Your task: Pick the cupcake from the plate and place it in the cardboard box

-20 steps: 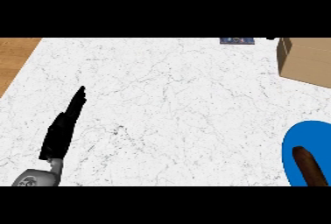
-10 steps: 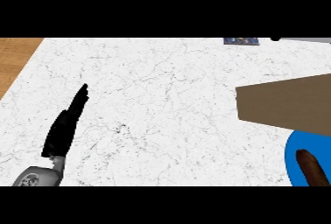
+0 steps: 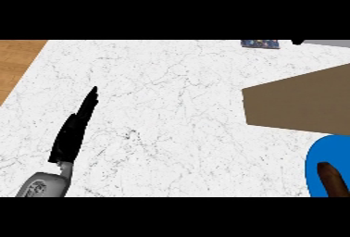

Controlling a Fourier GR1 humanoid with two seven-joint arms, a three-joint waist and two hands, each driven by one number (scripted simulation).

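cardboard box [image 3: 301,102] slid further left — left hand [image 3: 74,129] rests open.

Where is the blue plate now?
In the head view, the blue plate sits at the lower right edge, just below the cardboard box, partly cut off.

The blue plate [image 3: 321,159] at 4 o'clock is cut by the right and lower edges, so only its left rim shows. A brown thing [image 3: 333,178] on it is also cut off; what it is cannot be told. The cardboard box [image 3: 301,102] at 3 o'clock runs past the right edge. At 1 o'clock, a small dark item [image 3: 259,44] is too small to identify.
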